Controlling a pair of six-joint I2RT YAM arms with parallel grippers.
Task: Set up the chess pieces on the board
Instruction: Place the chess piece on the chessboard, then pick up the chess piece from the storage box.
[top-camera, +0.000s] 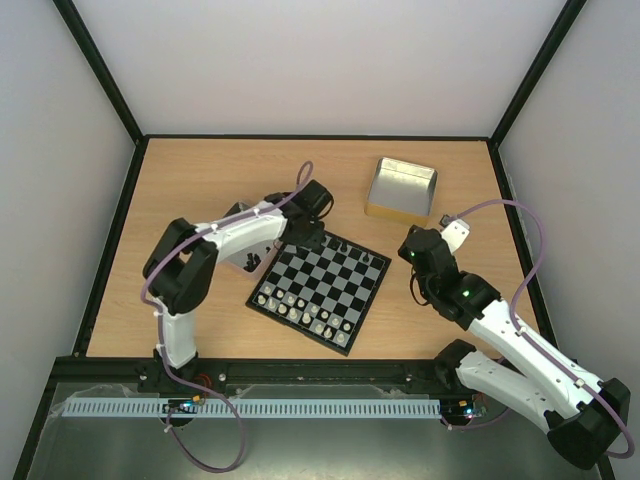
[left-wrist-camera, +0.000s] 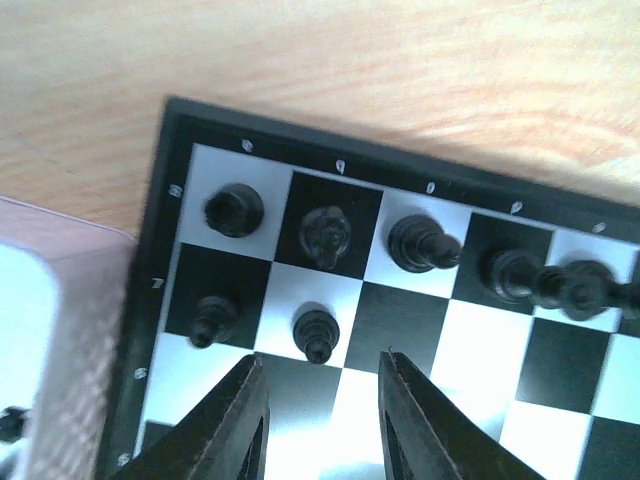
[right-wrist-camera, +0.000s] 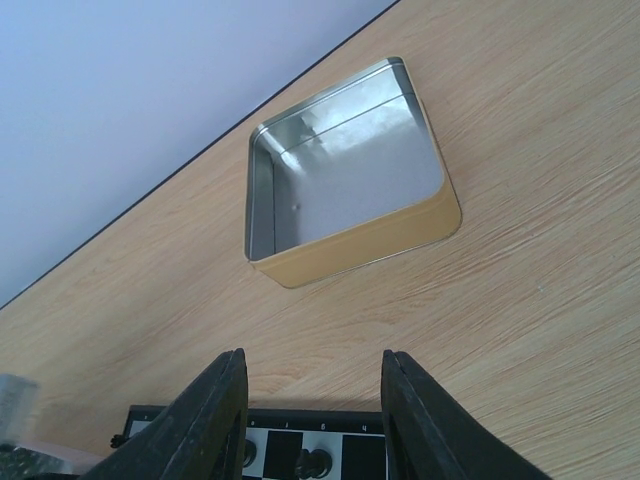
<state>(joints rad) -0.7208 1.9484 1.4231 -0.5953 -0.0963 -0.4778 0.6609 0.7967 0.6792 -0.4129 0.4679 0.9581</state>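
Hovering over the top-left corner of the chessboard (left-wrist-camera: 470, 345), the left pincer (left-wrist-camera: 322, 358) is holding its jaws apart with nothing between them. A black pawn (left-wrist-camera: 316, 335) is standing just ahead of the gap. Black chess pieces (left-wrist-camera: 420, 243) are lining the two rows nearest the board's black rim, and open squares are stretching away to the lower right. Beyond the rim, bare bench (left-wrist-camera: 400, 70) is filling the top of the frame, while a pink-walled tray (left-wrist-camera: 75, 320) is sitting just beside the board's left edge. In the overhead view, pale pieces (top-camera: 300, 305) are standing along the board's lower-left side. The right pincer (right-wrist-camera: 312, 358) is hanging open and empty to the right of the board, facing a metal tin (right-wrist-camera: 370, 245) with bare wood lying between them.
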